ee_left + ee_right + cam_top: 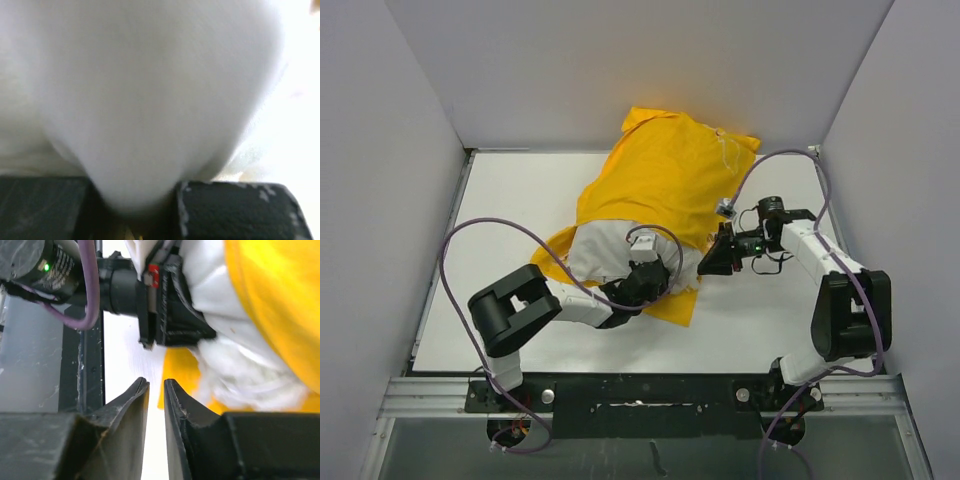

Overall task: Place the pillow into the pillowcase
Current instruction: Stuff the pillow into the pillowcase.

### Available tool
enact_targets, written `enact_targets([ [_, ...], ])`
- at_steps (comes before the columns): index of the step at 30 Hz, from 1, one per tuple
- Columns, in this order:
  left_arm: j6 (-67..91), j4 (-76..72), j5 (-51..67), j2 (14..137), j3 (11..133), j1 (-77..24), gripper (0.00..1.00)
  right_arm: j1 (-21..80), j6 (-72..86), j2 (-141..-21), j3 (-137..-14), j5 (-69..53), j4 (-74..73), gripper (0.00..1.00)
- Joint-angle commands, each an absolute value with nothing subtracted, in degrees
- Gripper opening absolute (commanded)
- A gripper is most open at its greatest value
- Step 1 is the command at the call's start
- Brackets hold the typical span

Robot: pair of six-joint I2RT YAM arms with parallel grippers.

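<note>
The yellow pillowcase (665,185) lies across the middle of the table, its mouth toward the near left. The white pillow (600,250) sticks out of that mouth, with the rest inside. My left gripper (655,272) is at the pillow's near end, shut on a fold of it. In the left wrist view the white pillow (150,100) fills the frame and bulges down between the dark fingers (235,210). My right gripper (713,262) hovers just right of the pillowcase's near edge. Its jaws (155,382) stand slightly open with only table between them. The pillow (240,375) and the pillowcase (280,300) lie just beyond.
White walls close in the table (760,310) on the left, back and right. A metal rail (640,392) with the arm bases runs along the near edge. Purple cables (450,250) loop off both arms. The left arm's wrist (170,305) shows close ahead in the right wrist view.
</note>
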State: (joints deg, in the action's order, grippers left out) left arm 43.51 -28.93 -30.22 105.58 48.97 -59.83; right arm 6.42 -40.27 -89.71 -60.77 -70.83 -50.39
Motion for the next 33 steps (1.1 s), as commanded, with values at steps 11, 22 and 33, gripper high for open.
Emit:
enact_targets([
  [11,31.8,-32.8,-26.6,88.0,39.0,-57.3,0.0,4.8,-27.7,-78.6,-49.9,-51.3,-22.2,0.58],
  [22,28.1,-29.3,-23.5,78.5,34.9,-57.0,0.0,12.5,-23.3,-85.7,-46.7,-46.9,8.3,0.58],
  [33,27.7,-25.6,-19.9,74.9,34.8,-57.0,0.0,18.7,-19.6,-88.5,-45.6,-44.0,14.8,0.58],
])
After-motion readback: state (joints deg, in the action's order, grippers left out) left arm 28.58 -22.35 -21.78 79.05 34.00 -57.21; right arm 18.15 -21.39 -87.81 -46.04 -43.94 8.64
